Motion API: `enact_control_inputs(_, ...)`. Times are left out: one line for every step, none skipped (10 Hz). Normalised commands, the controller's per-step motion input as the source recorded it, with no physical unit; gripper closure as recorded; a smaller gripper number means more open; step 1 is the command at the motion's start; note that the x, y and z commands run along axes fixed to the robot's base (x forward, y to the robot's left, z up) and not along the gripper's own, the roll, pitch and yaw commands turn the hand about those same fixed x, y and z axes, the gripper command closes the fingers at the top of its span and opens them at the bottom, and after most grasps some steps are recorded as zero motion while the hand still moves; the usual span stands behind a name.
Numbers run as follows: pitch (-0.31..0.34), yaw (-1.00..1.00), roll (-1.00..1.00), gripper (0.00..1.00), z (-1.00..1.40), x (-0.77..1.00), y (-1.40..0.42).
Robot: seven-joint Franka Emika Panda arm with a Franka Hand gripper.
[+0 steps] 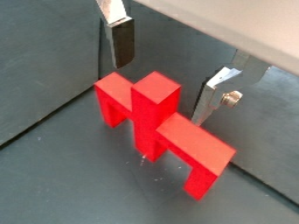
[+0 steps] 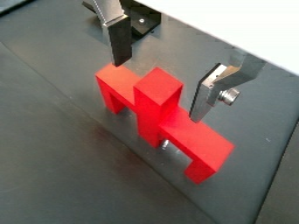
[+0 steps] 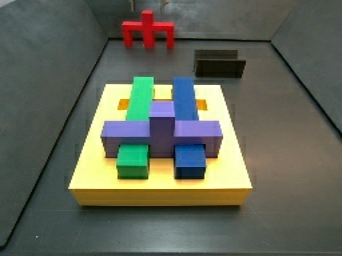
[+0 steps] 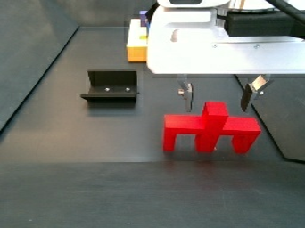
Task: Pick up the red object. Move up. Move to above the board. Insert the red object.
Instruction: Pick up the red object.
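Red object (image 1: 156,122) stands free beneath the wide-open, empty tool (image 1: 167,67).

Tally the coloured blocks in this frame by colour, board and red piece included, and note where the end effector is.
Red: 1, the red object
Yellow: 1, the board
Green: 1
Blue: 1
Purple: 1
Total: 5
The end effector is open, fingers either side of the red object's stub.
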Motion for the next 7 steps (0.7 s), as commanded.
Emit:
enact_control_inputs(-0.010, 0.18, -0.06, 0.00, -0.23, 0.00, 0.00)
enact_control_inputs(-0.016, 0.16, -0.05, 0.00, -0.24, 0.00, 0.00)
enact_control_inputs(-0.030, 0.16, -0.03, 0.00, -0.25, 0.00, 0.00)
enact_control_inputs(-0.034, 0.11, 0.00, 0.00, -0.28, 0.00, 0.00)
enact_control_inputs(0.000, 0.00, 0.00, 0.00, -0.03, 0.00, 0.00)
enact_control_inputs(0.000, 0.00, 0.00, 0.00, -0.06, -0.02, 0.04)
enact_control_inputs(0.000, 0.00, 0.00, 0.00, -0.01, 0.00, 0.10)
